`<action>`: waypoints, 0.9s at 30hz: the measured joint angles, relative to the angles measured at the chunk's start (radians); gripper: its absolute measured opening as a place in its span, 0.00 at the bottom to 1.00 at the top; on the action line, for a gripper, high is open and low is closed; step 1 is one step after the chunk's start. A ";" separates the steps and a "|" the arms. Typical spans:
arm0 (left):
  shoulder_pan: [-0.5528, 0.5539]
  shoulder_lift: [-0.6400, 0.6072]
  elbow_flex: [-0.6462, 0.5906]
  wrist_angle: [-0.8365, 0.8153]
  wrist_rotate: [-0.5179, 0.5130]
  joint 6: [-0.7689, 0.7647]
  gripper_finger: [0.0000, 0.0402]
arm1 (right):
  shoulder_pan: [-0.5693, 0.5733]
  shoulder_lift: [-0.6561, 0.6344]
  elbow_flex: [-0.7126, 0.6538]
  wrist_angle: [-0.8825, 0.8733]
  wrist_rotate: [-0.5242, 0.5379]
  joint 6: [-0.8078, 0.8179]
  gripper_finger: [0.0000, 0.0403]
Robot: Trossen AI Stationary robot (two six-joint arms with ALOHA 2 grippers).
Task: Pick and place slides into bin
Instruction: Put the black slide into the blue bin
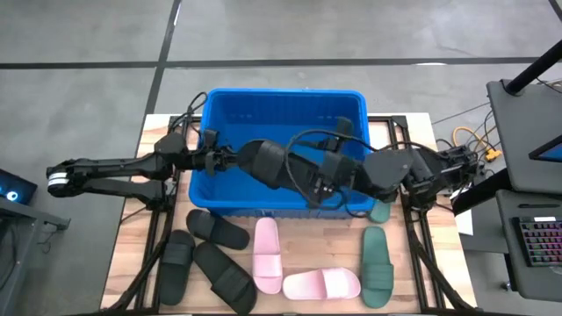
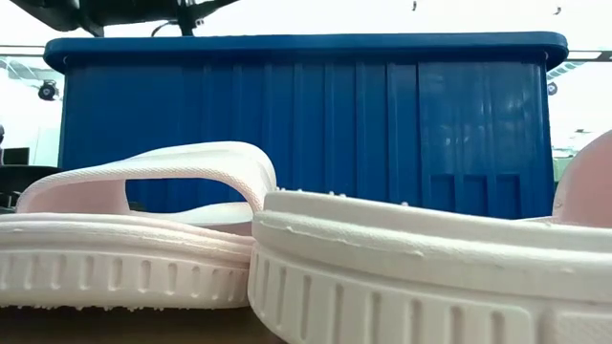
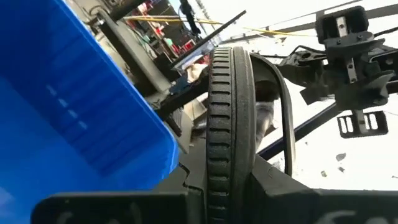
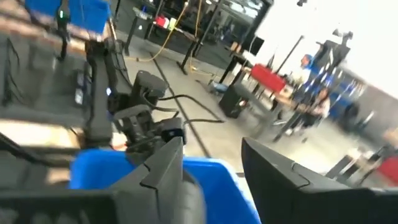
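left hand [image 3: 230, 205] clamping black slide [image 3: 231, 112]

No text, label, brand, number or sign can be read in any of the views. The bin [image 1: 285, 114] shows only plain ribbed blue walls, and the slides [image 1: 320, 283] carry no legible marking on strap or sole. The keyboard [image 1: 537, 241] at the edge of the high view and the clutter of the room behind the surface are too small or too blurred for any lettering to be made out.
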 joint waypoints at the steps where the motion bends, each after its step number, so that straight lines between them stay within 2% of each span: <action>1: 0.002 0.003 0.000 -0.002 0.007 -0.013 0.07 | 0.000 0.000 0.006 -0.009 0.000 -0.045 0.41; 8: 0.007 0.025 -0.002 -0.003 0.018 -0.071 0.07 | 0.000 0.000 0.017 -0.137 0.002 -0.300 0.47; 20: 0.014 0.076 -0.002 -0.003 0.013 -0.147 0.07 | 0.018 0.004 0.014 -0.254 -0.021 -0.241 0.46; 27: 0.018 0.084 0.002 -0.001 0.016 -0.152 0.07 | 0.018 0.005 0.010 -0.329 -0.016 -0.126 0.44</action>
